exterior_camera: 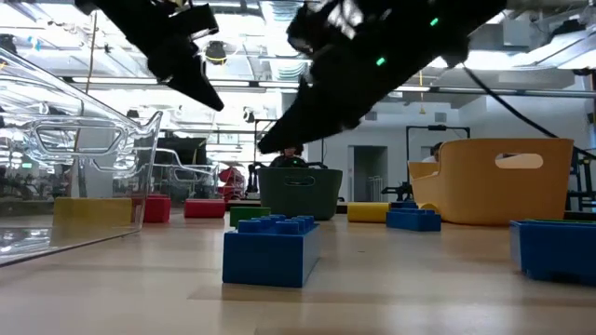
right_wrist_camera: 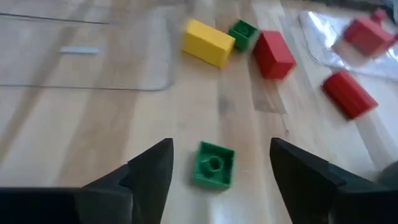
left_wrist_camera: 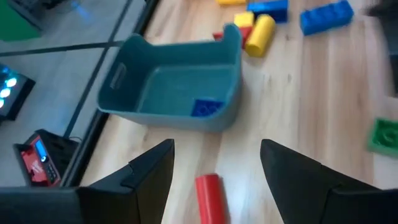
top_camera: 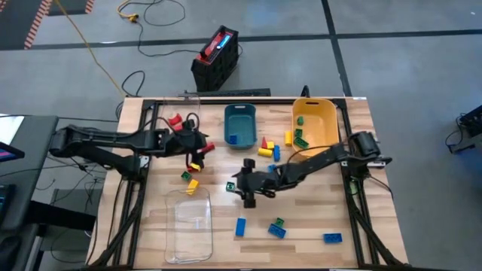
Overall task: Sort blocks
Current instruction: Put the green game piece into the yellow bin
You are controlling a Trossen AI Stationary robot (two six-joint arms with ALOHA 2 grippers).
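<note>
Small red, yellow, green and blue blocks lie scattered on the wooden table. My left gripper (top_camera: 202, 144) hovers open left of the teal bin (top_camera: 241, 124). A red cylinder block (left_wrist_camera: 210, 196) lies on the table below, between its fingers in the left wrist view. A blue block (left_wrist_camera: 205, 107) rests inside the teal bin. My right gripper (top_camera: 242, 187) is open near the table's middle. Its fingers stand on either side of a green block (right_wrist_camera: 213, 163) lying on the table. Beyond it lie a yellow block (right_wrist_camera: 208, 42), another green one (right_wrist_camera: 242, 31) and a red one (right_wrist_camera: 273, 55).
The yellow bin (top_camera: 315, 120) at the far right holds green blocks. A clear tray (top_camera: 192, 226) lies at the near left and another (top_camera: 177, 113) at the far left. Blue blocks (top_camera: 332, 238) lie near the front edge. Bare wood shows at the near right.
</note>
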